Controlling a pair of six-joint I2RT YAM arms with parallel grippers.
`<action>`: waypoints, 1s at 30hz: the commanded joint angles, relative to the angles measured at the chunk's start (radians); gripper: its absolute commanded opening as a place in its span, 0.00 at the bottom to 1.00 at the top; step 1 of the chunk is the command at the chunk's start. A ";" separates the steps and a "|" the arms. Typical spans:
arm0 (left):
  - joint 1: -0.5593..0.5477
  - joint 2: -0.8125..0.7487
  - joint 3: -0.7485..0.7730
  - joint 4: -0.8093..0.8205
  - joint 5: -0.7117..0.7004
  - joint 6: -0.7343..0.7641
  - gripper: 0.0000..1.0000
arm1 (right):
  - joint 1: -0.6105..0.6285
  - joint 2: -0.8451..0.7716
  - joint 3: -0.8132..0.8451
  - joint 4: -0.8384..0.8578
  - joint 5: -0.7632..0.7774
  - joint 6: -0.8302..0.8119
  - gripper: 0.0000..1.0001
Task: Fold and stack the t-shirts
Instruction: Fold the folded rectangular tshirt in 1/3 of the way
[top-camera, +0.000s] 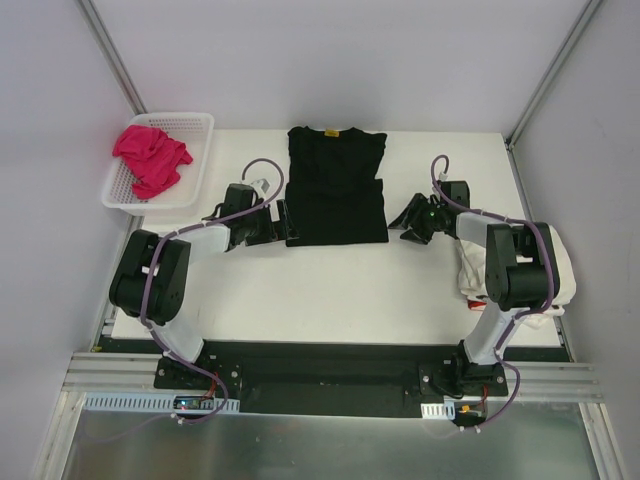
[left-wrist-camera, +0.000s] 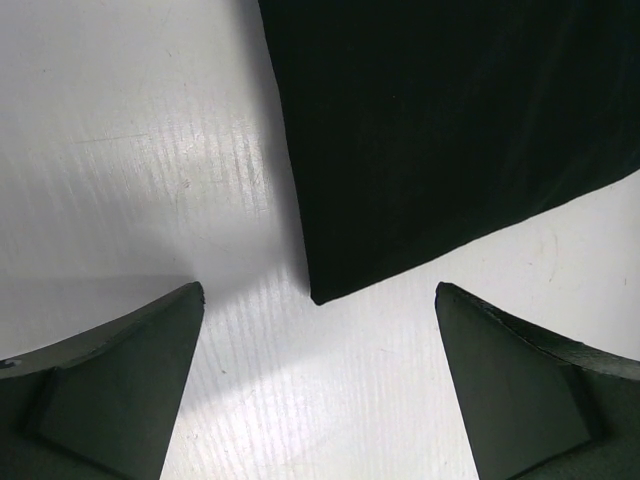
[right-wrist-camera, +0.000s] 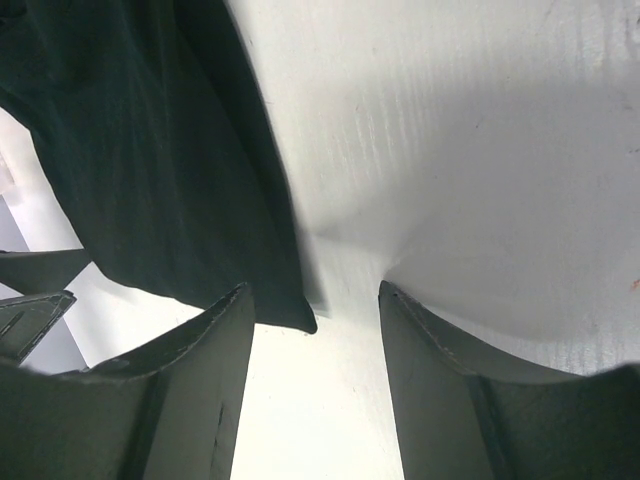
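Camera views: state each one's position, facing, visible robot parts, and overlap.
Top external: above, behind the arms, looking down on white table, both arms, flat black cloth t-shirt.
Left wrist: on left arm, facing the t-shirt's corner beyond the open left gripper.
Right wrist: on right arm, open right gripper beside the other corner.
Shared: the t-shirt.

t-shirt (top-camera: 337, 190) on table (top-camera: 330, 285), basket (top-camera: 199, 165) left

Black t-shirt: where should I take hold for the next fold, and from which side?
Take the black t-shirt by its two near hem corners, one per arm. It lies flat on the table, so slide in low from each outer side. The left corner sits between the left gripper's open jaws; the right corner lies just beside the right gripper's open jaws.
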 joint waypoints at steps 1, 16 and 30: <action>0.000 0.031 0.027 -0.002 0.002 0.013 0.99 | -0.007 0.016 0.011 0.020 0.015 -0.017 0.56; -0.037 0.117 0.010 0.067 0.124 -0.064 0.99 | 0.009 0.067 0.000 0.083 -0.022 0.034 0.56; -0.051 0.140 -0.015 0.111 0.178 -0.103 0.97 | 0.089 0.071 -0.012 0.103 -0.010 0.061 0.56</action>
